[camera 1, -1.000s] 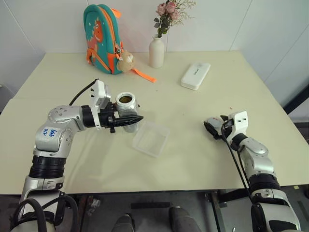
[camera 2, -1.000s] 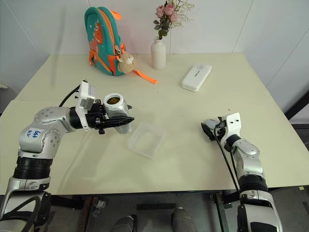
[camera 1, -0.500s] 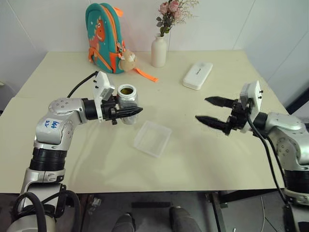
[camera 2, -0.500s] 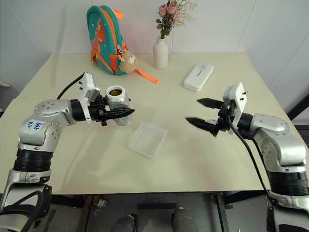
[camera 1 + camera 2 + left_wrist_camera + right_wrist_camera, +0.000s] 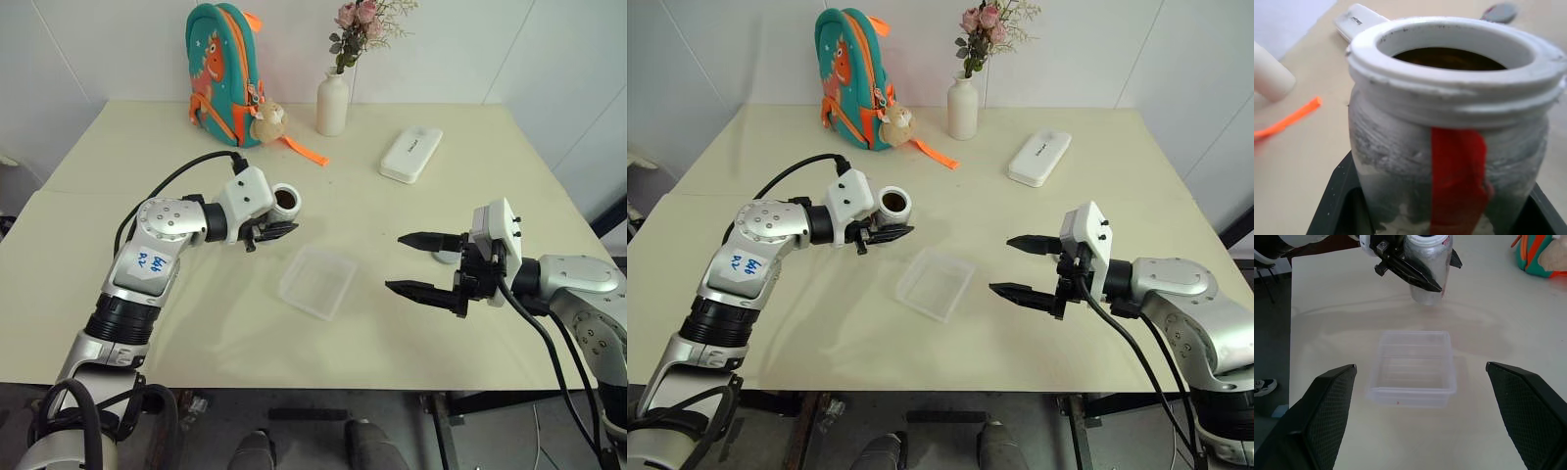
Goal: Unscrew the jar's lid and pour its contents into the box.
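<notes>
Table point(image 5: 392, 323) bears clear box point(image 5: 317, 281); left gripper point(image 5: 277, 231) grips open jar point(image 5: 285, 203).

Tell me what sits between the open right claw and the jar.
The clear box lies between the right claw and the jar, seen from the right wrist.

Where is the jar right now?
The jar is on the robot's left in the eye views, gripped by the left gripper with its lid off, up above the table just left of the box.
</notes>
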